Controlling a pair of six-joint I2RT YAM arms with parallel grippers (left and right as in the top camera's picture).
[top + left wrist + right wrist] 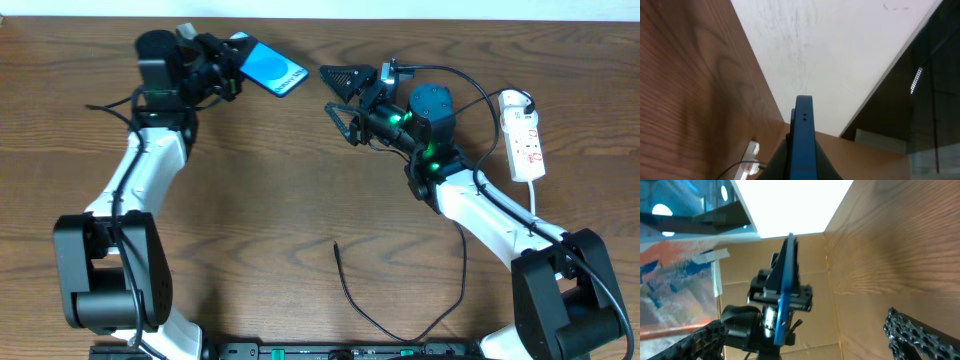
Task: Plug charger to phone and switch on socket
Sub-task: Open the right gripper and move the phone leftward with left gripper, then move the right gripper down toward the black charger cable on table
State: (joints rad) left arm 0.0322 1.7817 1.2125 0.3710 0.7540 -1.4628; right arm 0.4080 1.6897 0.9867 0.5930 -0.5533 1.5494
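The phone [274,67] with its bright blue screen is held up off the table at the back left, my left gripper [232,63] shut on one end. In the left wrist view the phone [804,135] shows edge-on between the dark fingers [777,165]. My right gripper [343,98] hovers open to the right of the phone, empty, pointing at it. The right wrist view shows the phone [786,290] edge-on ahead, between the wide-spread fingertips [920,332]. The charger's loose tip [336,245] lies on the table in the front middle. The white socket [524,135] lies at the right.
The charger cable [372,318] loops along the front of the table and rises toward the right arm. The socket's white cord [532,195] runs down beside the right arm. A pale wall [840,60] borders the far edge.
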